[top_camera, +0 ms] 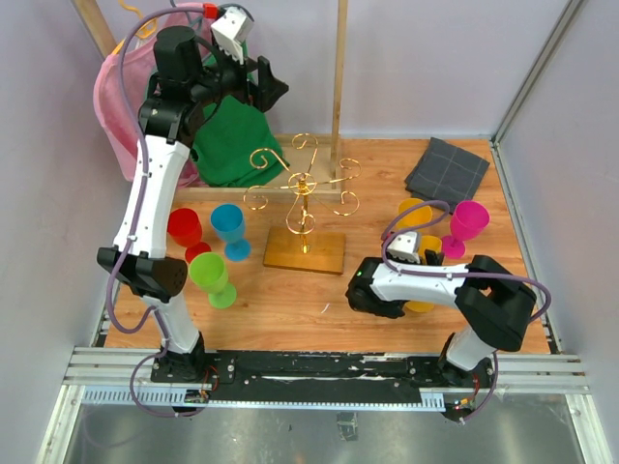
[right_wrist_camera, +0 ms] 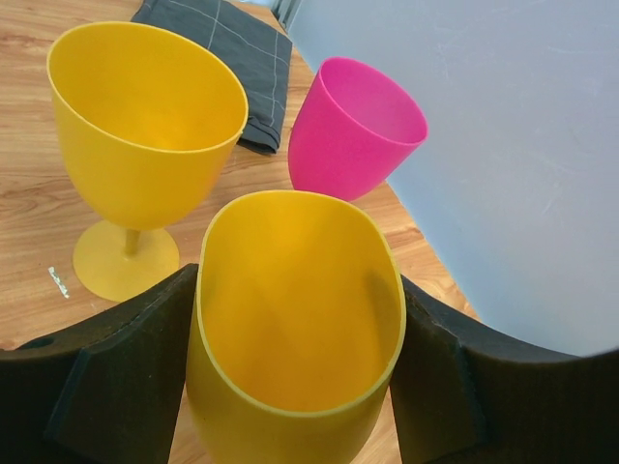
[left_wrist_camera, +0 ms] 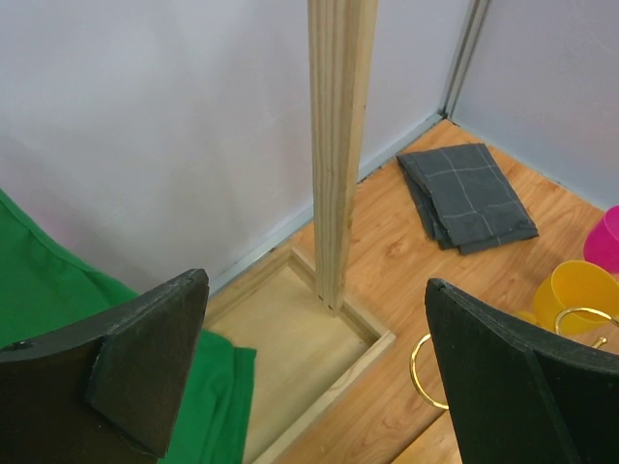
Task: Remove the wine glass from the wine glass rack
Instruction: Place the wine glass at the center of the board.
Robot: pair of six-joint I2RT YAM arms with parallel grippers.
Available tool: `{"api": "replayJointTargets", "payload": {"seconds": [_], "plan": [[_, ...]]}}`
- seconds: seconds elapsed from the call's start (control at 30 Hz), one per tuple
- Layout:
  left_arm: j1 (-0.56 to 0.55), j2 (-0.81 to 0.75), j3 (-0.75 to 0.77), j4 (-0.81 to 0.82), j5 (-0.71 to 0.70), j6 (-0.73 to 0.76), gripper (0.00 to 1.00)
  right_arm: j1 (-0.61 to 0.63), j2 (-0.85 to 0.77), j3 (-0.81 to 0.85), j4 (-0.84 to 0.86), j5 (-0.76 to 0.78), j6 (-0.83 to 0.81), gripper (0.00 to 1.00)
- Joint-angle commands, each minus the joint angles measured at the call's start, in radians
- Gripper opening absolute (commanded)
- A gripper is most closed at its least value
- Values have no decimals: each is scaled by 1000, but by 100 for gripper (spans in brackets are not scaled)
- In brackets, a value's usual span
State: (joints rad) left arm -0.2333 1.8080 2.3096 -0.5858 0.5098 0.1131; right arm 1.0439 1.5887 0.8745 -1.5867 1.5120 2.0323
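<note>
The gold wire wine glass rack (top_camera: 303, 198) stands mid-table on its square light-wood base (top_camera: 305, 251); no glass hangs on its arms in the top view. Two gold rings of the rack (left_wrist_camera: 418, 369) show in the left wrist view. My right gripper (top_camera: 428, 249) (right_wrist_camera: 295, 290) is to the right of the rack, shut on the bowl of a yellow wine glass (right_wrist_camera: 290, 338). My left gripper (top_camera: 266, 87) (left_wrist_camera: 317, 290) is open and empty, held high at the back near the wooden frame post (left_wrist_camera: 338, 145).
A second yellow glass (top_camera: 414, 213) (right_wrist_camera: 145, 126) and a magenta glass (top_camera: 467, 222) (right_wrist_camera: 353, 126) stand right of the rack. Red (top_camera: 185, 227), blue (top_camera: 229, 229) and green (top_camera: 209, 275) glasses stand left. A grey cloth (top_camera: 447, 169) lies back right. Green cloth (top_camera: 232, 140) hangs at the back.
</note>
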Motion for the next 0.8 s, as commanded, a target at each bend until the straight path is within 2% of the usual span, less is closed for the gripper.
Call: {"api": "replayJointTargets", "payload": {"seconds": [0.0, 0.27, 0.77], "plan": [[-14, 7, -1, -4, -4, 21, 99, -11, -22, -17, -15, 82, 303, 65], [-48, 7, 4, -9, -32, 48, 99, -28, -81, 23, -14, 147, 286, 66], [-66, -3, -19, -38, -60, 93, 99, -66, 63, 34, -15, 177, 461, 66]]}}
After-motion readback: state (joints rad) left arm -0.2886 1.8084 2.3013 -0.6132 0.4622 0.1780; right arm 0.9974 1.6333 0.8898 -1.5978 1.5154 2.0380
